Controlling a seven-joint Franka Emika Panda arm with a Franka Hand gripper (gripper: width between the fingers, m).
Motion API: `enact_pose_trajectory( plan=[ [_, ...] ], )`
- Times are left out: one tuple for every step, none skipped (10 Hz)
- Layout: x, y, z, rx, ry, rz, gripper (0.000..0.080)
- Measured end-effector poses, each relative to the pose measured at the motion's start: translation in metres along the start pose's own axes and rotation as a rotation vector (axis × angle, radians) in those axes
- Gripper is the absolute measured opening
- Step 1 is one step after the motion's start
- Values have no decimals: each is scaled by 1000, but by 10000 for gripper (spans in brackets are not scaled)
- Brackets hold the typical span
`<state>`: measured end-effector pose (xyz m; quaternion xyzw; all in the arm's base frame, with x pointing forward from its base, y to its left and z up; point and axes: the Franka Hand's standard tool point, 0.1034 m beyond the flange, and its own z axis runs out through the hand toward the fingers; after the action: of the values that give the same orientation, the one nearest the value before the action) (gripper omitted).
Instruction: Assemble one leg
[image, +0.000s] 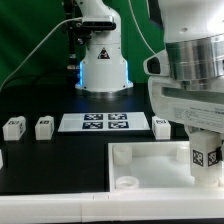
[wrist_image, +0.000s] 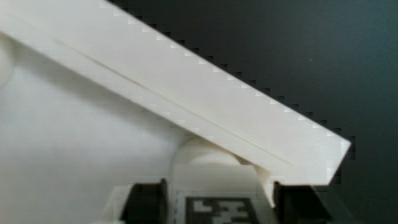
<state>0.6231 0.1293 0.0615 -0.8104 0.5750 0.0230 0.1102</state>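
My gripper (image: 206, 160) is shut on a leg (image: 207, 154), a small white block with a black-and-white tag, held upright over the right part of the large white tray-like piece (image: 140, 160). In the wrist view the leg (wrist_image: 219, 208) sits between my dark fingers (wrist_image: 146, 203), right by the tray's raised edge (wrist_image: 196, 90) and a round corner socket (wrist_image: 205, 160). Three more legs lie on the black table: two at the exterior view's left (image: 14, 127) (image: 44, 127) and one to the right of the marker board (image: 161, 124).
The marker board (image: 96, 122) lies flat behind the tray. The robot's white base (image: 104, 60) stands at the back. A round socket (image: 125, 182) shows at the tray's near corner. Another white part shows at the far left edge (image: 2, 158).
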Motion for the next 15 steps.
enact_pose_trajectory(
  plan=[
    [0, -2, 0, 16, -10, 133, 286],
    [1, -2, 0, 18, -13, 181, 286],
    [1, -2, 0, 18, -13, 184, 286],
    [0, -2, 0, 17, -13, 179, 420],
    [0, -2, 0, 17, -13, 179, 420],
    [0, -2, 0, 17, -13, 178, 553],
    [3, -1, 0, 14, -10, 101, 629],
    [8, 0, -1, 13, -6, 16, 629],
    [6, 1, -3, 1, -3, -29, 643],
    [2, -1, -6, -14, 14, -166, 643],
    [-3, -3, -9, -24, 36, -306, 649],
    [-10, -5, -9, -33, 51, -413, 649],
    [-8, -4, -8, -38, 49, -538, 649],
    [-6, -4, -8, -41, 48, -650, 649],
    [-6, -3, -8, -46, 47, -754, 649]
  ],
)
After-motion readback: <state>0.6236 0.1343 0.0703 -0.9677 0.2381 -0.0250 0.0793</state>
